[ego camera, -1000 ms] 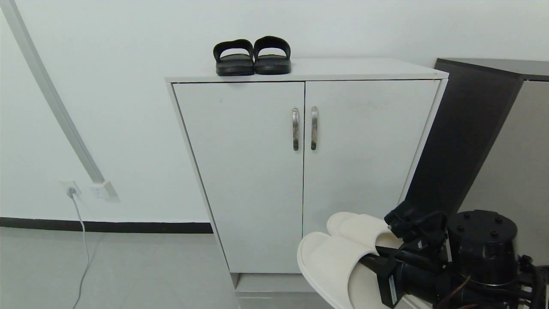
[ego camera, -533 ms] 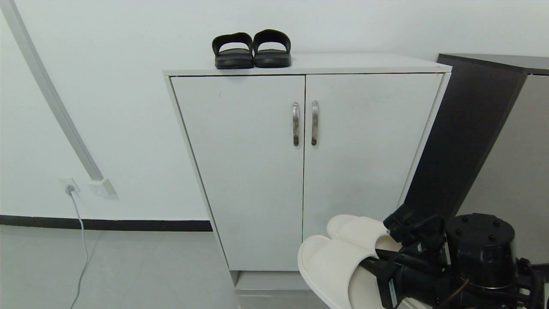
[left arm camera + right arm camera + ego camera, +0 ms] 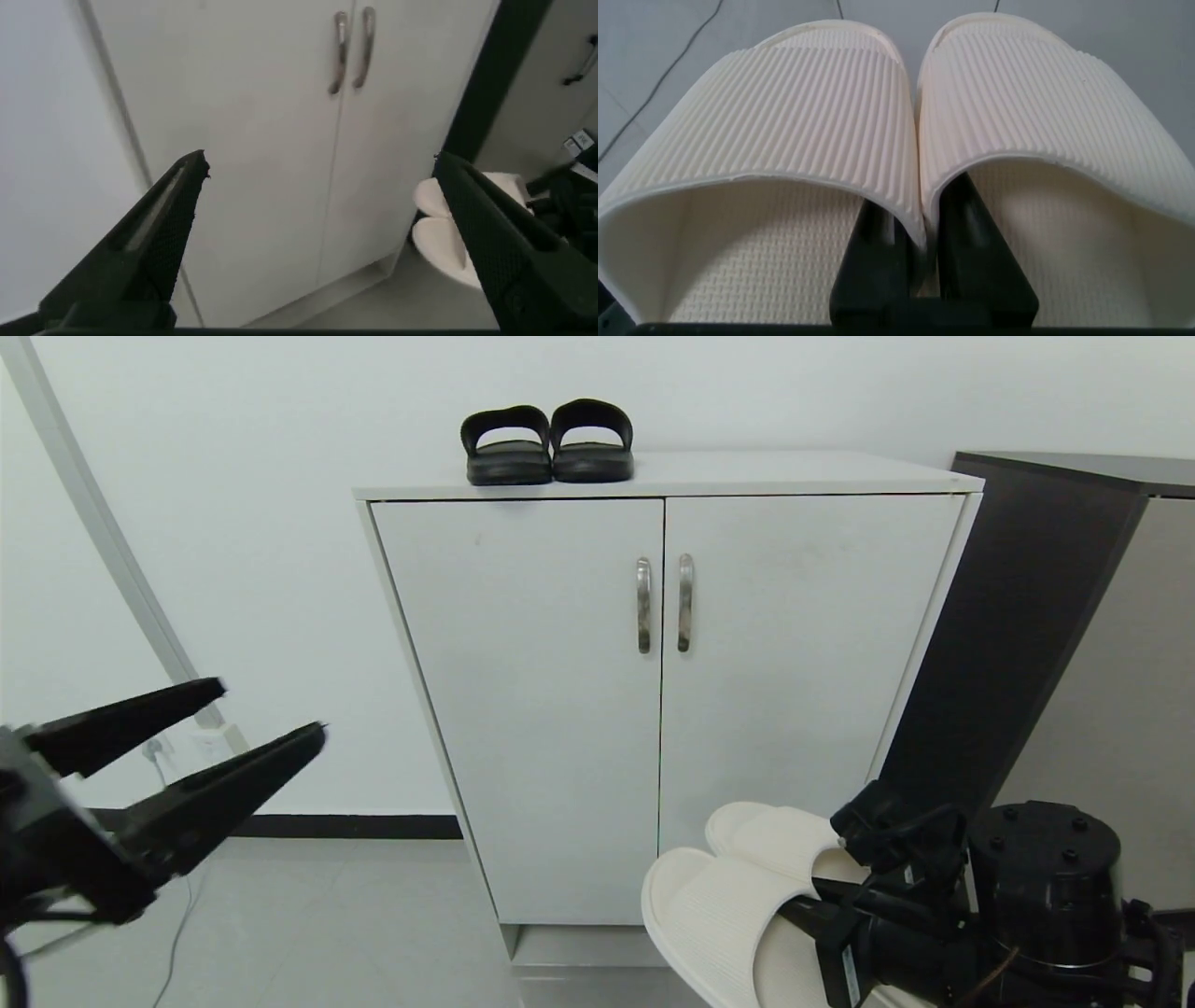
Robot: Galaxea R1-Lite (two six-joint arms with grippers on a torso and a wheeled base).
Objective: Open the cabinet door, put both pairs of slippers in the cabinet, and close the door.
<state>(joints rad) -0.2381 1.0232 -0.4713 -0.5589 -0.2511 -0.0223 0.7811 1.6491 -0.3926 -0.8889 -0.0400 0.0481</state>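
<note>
Black left pincer (image 3: 273,706) newly in view, jaws wide apart; right pincer (image 3: 920,247) seemingly clamped on cream slippers (image 3: 738,896), unchanged.

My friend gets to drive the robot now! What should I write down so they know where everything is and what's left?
Left gripper: open, empty, held up to the left of the cabinet.
Right gripper: shut on the white slippers, low in front of the cabinet.
Black slippers: side by side on top of the cabinet.
Done: white pair picked up.
Left: both doors are shut, so open one, put both pairs inside, close it.
</note>
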